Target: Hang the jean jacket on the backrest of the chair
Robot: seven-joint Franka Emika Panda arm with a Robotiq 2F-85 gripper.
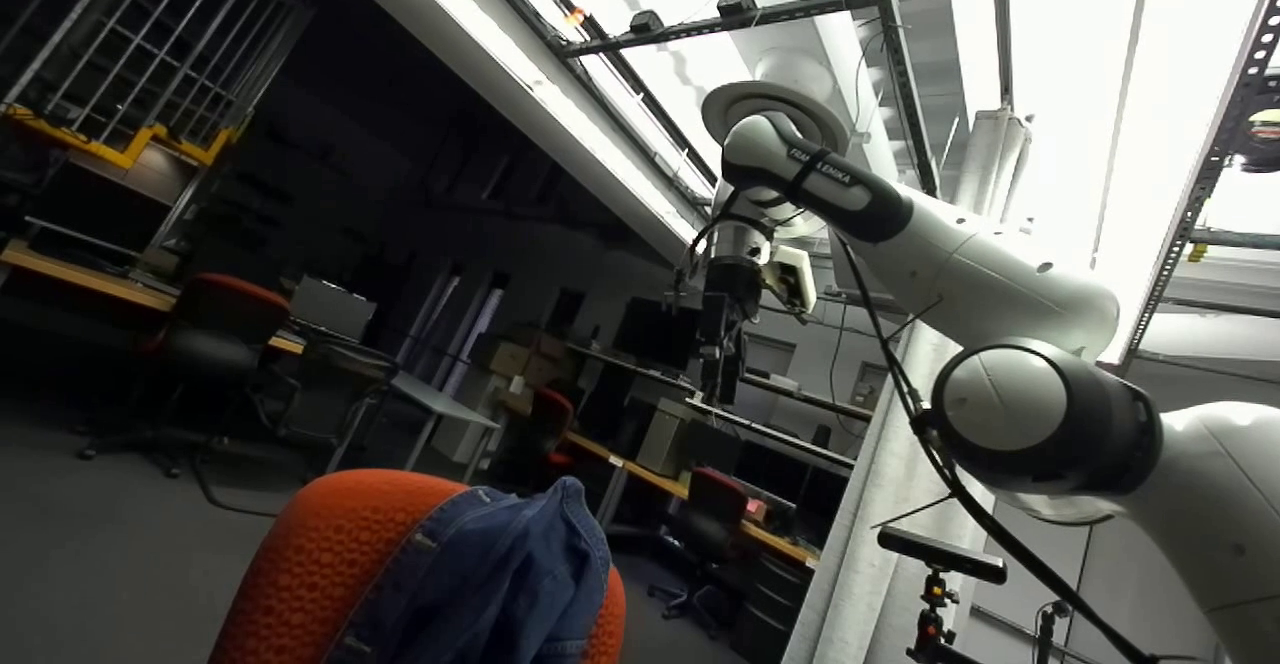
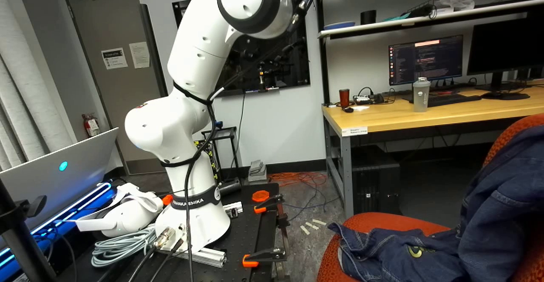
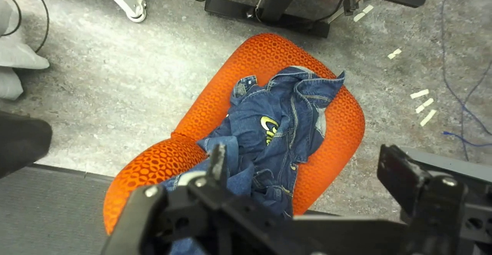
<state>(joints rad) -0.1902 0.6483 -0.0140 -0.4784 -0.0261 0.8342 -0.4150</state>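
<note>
Blue denim, the jean jacket [image 1: 500, 569], drapes over the orange-red backrest [image 1: 335, 534] of the chair in an exterior view. An exterior view also shows the jacket [image 2: 497, 214] running down the front of the backrest [image 2: 514, 133], its lower part spread on the seat [image 2: 382, 221]. Seen from above in the wrist view, the jacket [image 3: 261, 128] lies crumpled across the seat and up the backrest [image 3: 153, 163]; the gripper hides part of it. My gripper [image 3: 303, 155] stands open above the chair, nothing between its fingers. An exterior view shows the gripper [image 1: 722, 384] well above the jacket, apart from it.
Beside the chair is the robot's black base table [image 2: 250, 231] with orange-tipped clamps [image 2: 263, 256]. A wooden desk [image 2: 442, 108] with monitors stands behind. Dark office chairs [image 1: 215, 334] and a small camera on a stand [image 1: 940, 556] also show. Cables lie on the floor.
</note>
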